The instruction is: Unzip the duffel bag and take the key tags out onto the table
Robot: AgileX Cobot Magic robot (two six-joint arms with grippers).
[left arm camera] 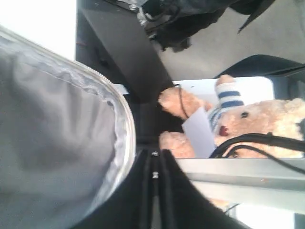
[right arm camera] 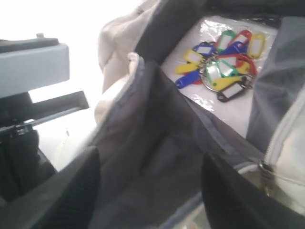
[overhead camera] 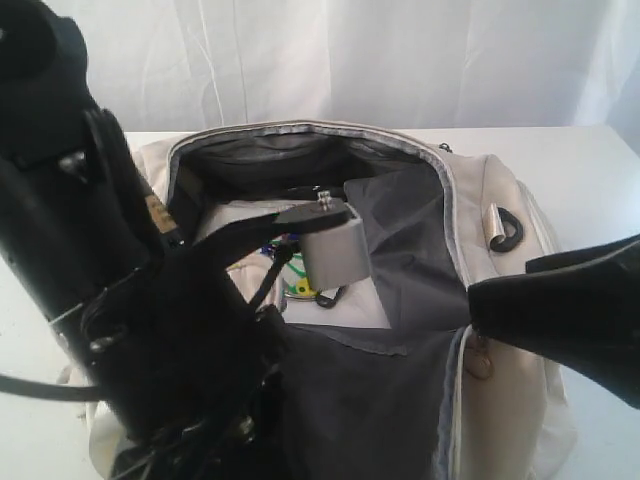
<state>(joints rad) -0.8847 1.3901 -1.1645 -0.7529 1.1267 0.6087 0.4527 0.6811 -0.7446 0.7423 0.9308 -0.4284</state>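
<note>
White table [overhead camera: 585, 165], white curtain [overhead camera: 400, 60] behind. The unzipped bag [overhead camera: 480, 185] fills the centre. The tags [right arm camera: 224, 62] lie inside it, near the frame's centre. The right gripper [right arm camera: 150, 164] gapes wide around the lining [right arm camera: 157, 119]. The left gripper [left arm camera: 153, 157] is clenched at the bag's rim; on what, I cannot tell.

The white desk [overhead camera: 590, 160] shows bare along its far edge, on the right side and in a strip at the near left. One thing lies directly on it: the cream duffel bag [overhead camera: 495, 200], which covers the middle, with its top unzipped and spread wide over dark grey lining.
</note>
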